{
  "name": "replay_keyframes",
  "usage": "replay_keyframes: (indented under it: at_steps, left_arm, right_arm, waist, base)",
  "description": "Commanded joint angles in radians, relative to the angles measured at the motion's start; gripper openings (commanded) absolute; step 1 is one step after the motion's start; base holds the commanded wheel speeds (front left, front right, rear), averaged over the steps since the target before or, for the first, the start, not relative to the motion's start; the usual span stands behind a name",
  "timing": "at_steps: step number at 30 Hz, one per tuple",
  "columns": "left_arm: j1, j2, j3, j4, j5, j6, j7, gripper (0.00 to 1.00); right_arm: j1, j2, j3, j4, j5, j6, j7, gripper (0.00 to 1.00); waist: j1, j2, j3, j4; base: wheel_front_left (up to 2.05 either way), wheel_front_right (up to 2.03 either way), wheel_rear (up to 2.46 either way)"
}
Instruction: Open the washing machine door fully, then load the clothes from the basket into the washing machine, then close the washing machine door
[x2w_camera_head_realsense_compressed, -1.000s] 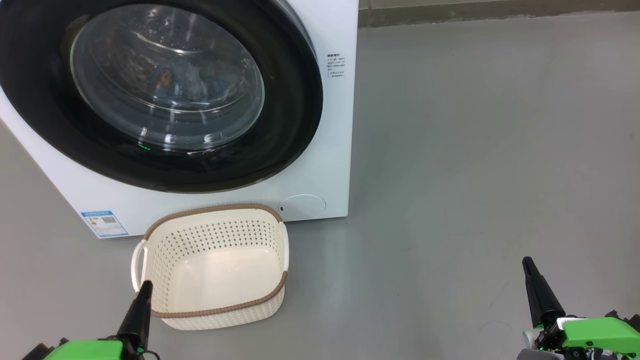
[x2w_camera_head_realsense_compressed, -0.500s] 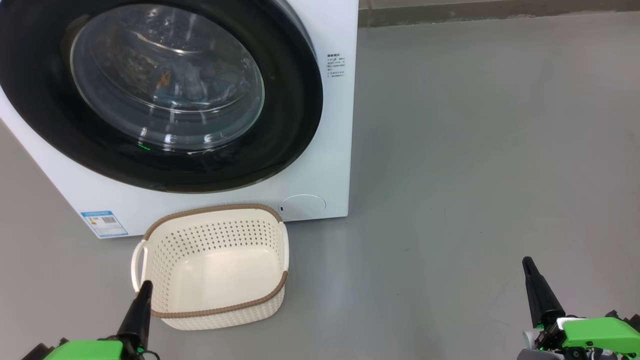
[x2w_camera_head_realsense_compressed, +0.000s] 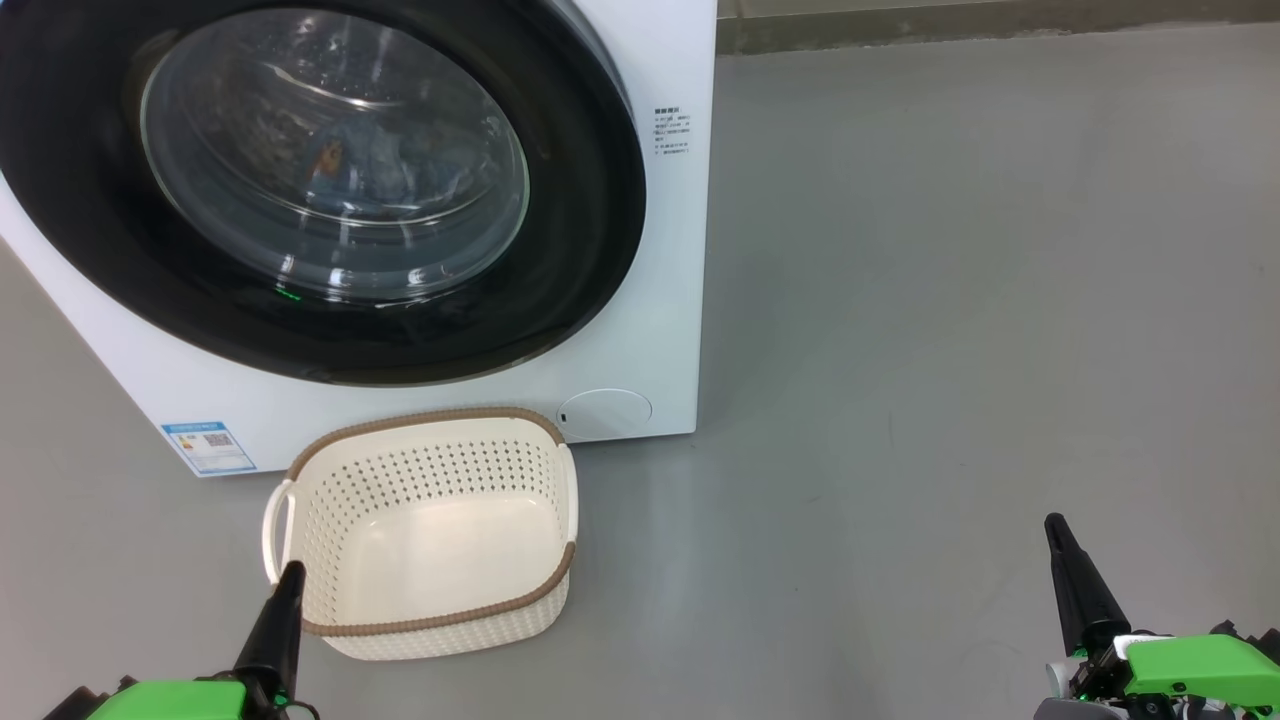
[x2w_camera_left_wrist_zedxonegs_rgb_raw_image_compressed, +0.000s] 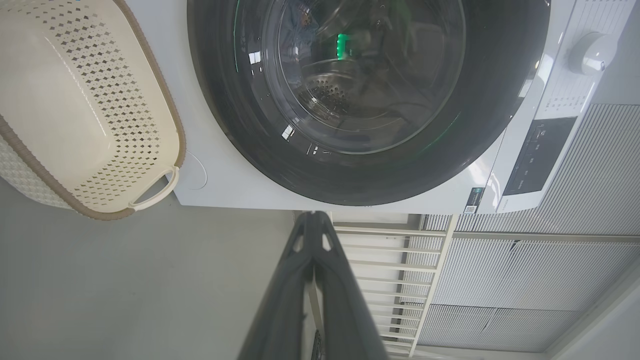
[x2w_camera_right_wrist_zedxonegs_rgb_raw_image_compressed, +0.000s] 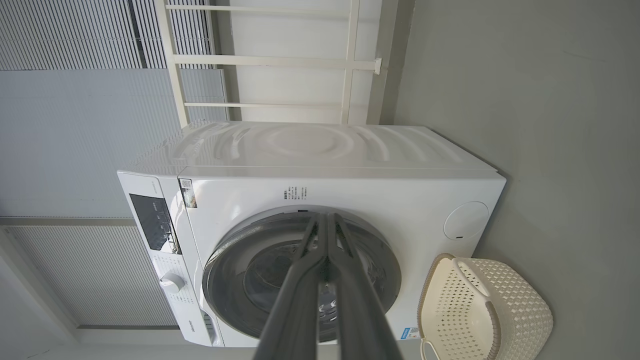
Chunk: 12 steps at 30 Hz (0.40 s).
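the washing machine door (x2w_camera_head_realsense_compressed: 585, 250) looks shut, the clothes (x2w_camera_head_realsense_compressed: 370, 165) sit behind its glass and the basket (x2w_camera_head_realsense_compressed: 450, 640) is empty. if the latch is not caught, the door could swing open. the left gripper (x2w_camera_head_realsense_compressed: 290, 580) and right gripper (x2w_camera_head_realsense_compressed: 1056, 535) have their fingers pressed together, holding nothing, well short of the door. the left tip sits by the basket's rim.
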<state>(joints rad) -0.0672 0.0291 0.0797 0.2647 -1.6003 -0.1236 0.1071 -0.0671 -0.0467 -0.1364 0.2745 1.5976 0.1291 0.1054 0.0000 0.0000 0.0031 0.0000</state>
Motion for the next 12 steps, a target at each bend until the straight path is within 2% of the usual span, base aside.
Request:
replay_keyframes:
  at_steps: [1, 12]
  left_arm:
    - [-0.041, 0.021, 0.034, -0.02, -0.009, -0.007, 0.006, 0.0]
    - [-0.041, 0.021, 0.034, -0.02, -0.009, -0.007, 0.006, 0.0]
  right_arm:
    - [-0.041, -0.004, 0.023, -0.03, 0.011, 0.002, 0.008, 0.0]
    - [-0.041, -0.004, 0.023, -0.03, 0.011, 0.002, 0.008, 0.0]
  waist:
    - [0.0, 0.0, 0.0, 0.0]
    - [0.0, 0.0, 0.0, 0.0]
  base:
    - [0.0, 0.0, 0.0]
    - [0.0, 0.0, 0.0]
